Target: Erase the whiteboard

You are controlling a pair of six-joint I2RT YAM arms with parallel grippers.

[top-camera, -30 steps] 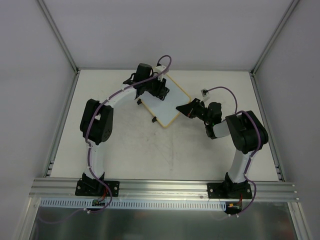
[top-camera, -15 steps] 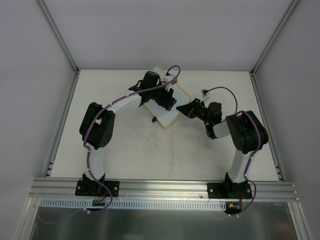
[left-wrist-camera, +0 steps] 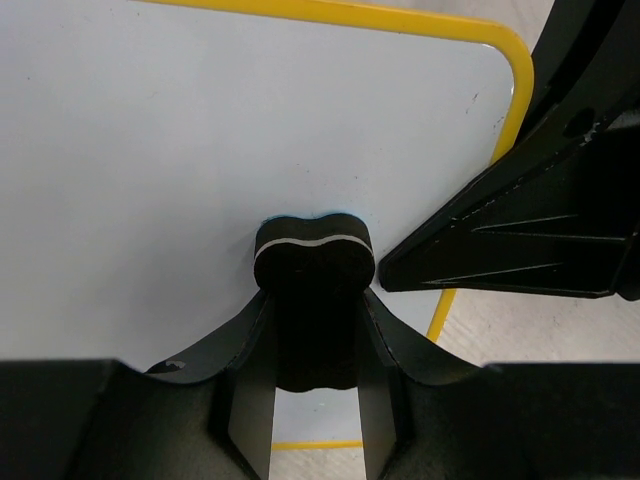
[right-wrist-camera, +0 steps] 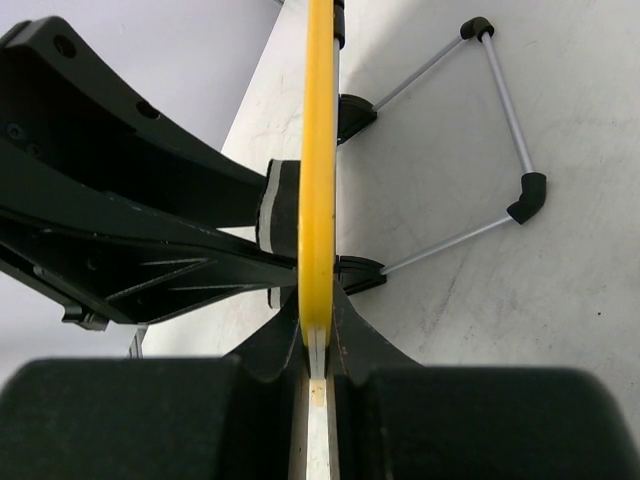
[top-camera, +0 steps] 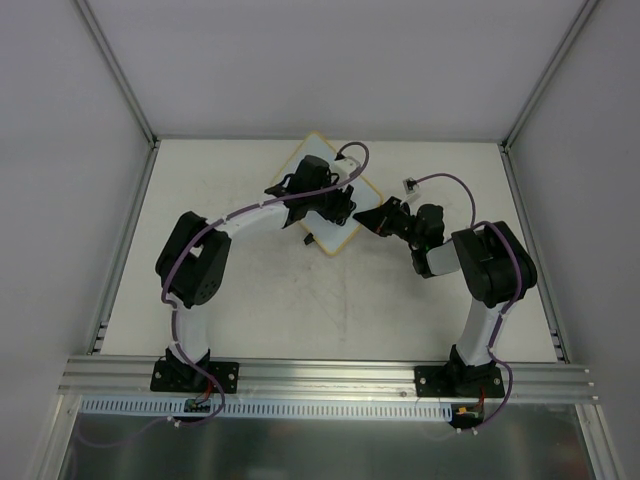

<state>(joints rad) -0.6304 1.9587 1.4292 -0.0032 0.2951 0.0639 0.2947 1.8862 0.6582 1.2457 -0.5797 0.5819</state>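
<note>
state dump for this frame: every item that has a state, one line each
whiteboard: propped on its wire stand, visible face blank.
eraser: gripped, tip against the board face.
left end effector: shut on the eraser.
right end effector: shut on the whiteboard's yellow frame edge.
wire stand: folded out behind the board.
</note>
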